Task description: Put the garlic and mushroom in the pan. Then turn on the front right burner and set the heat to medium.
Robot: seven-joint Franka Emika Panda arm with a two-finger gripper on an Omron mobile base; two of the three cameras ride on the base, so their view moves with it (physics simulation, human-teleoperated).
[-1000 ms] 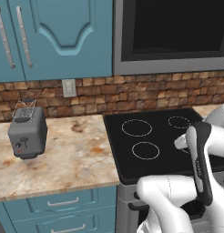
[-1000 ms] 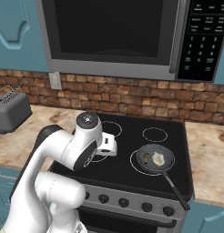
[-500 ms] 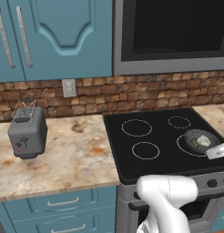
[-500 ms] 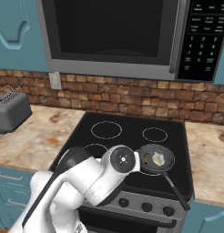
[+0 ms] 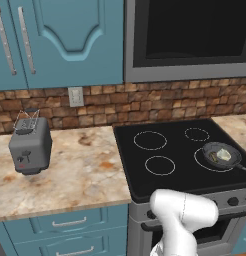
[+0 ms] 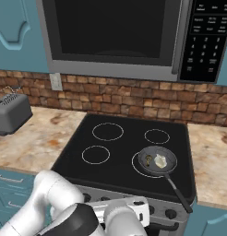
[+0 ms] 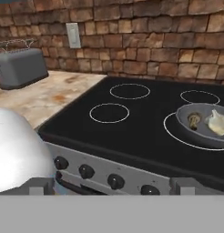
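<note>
The garlic [image 7: 218, 123] and the mushroom [image 7: 193, 120] both lie inside the pan [image 7: 201, 131], which sits on the front right burner [image 7: 177, 134], so the loading half of the task looks finished and the thing to handle next is judged to be a knob [image 7: 115, 181] in the row along the stove's front panel. These knobs are small, dark, round and rigid; they should turn stiffly about a fixed axis without giving, and their smooth sides may slip, so the hold belongs squarely across the knob's rim, with a partial turn for medium heat. Which knob governs the front right burner cannot be read from the pictures. The end effector [image 7: 112, 182] sits low in front of the stove, facing the panel, with the knob row just ahead of its two finger tips, which show far apart at the bottom corners of the hand view, so it stands wide and carries nothing. Ahead and above lies the black cooktop; the pan is up and to the right of the end effector, and its long handle [image 6: 179, 192] reaches out past the front edge of the stove above the right-hand knobs, a thing to avoid knocking. To the left, the desk [image 7: 50, 93] carries a toaster [image 7: 20, 67], well apart. Room before the panel looks open, though the neighbouring knobs stand close together.
</note>
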